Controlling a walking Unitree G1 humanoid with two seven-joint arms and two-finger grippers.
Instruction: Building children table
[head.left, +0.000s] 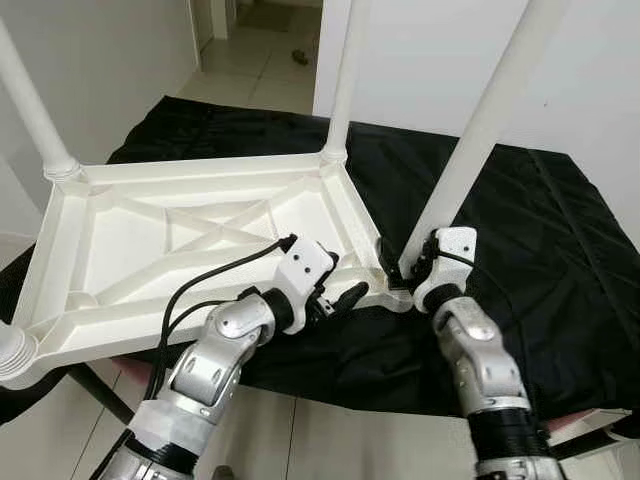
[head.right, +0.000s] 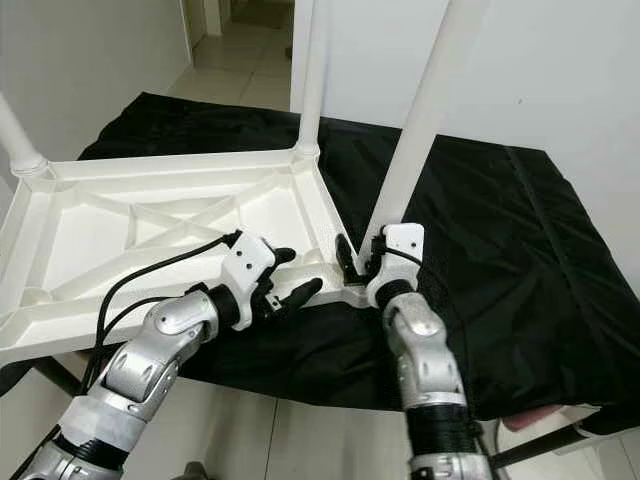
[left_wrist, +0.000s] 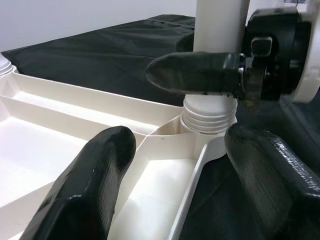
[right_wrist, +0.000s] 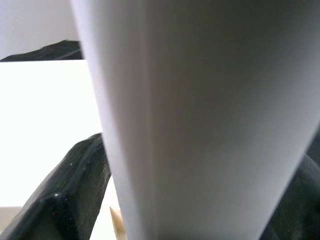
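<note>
My right claw grips the white leg at the upturned tabletop corner. My left claw hovers open beside it.

Home interior: white walls, tiled hallway floor, black-draped table.

Light: bright, even indoor daylight; soft shadows under the white table top.
Glare: the table top washes out to blank white in the right wrist view.
Focus: head views sharp; the leg is blurred up close.
Dark areas: the black cloth shows little detail.
</note>
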